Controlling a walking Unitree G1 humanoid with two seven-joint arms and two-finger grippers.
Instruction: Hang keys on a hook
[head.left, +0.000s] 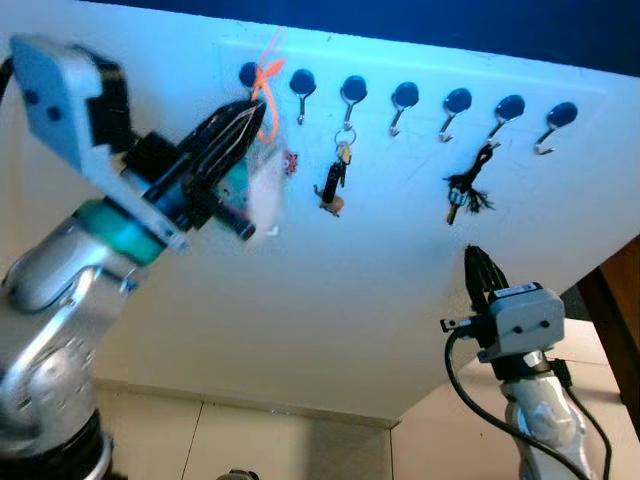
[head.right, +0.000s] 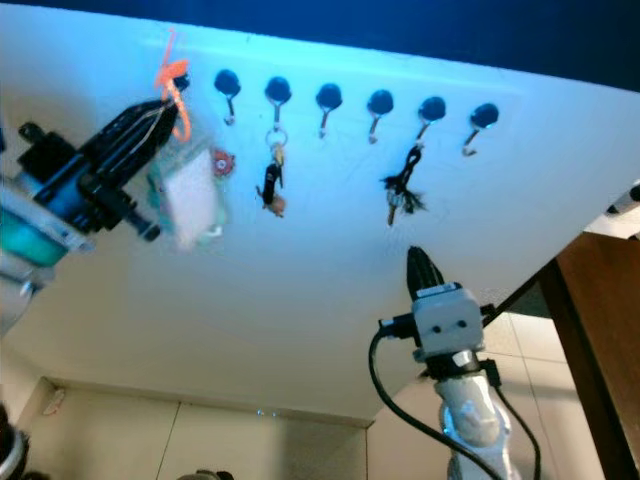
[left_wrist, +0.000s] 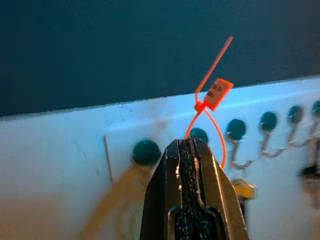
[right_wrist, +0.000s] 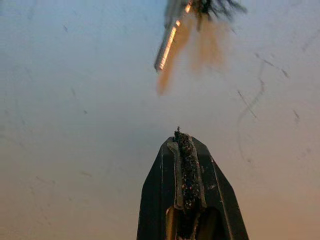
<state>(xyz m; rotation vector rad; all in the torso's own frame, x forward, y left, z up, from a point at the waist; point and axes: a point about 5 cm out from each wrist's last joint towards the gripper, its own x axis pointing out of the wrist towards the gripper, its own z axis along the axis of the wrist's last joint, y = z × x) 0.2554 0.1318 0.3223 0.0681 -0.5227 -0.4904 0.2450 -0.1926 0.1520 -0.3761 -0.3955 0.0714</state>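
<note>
We are holding the orange loop (left_wrist: 207, 122) pinched in our left pincer (head.left: 235, 125), lifting it toward the second hook from the left; right pincer (head.left: 478, 268) is idling, closed and empty.

Matt white wall (head.left: 330, 300) with glossy metal hooks (head.left: 349, 98) (dark round caps) and an orange plastic tie (left_wrist: 210, 100)
</note>
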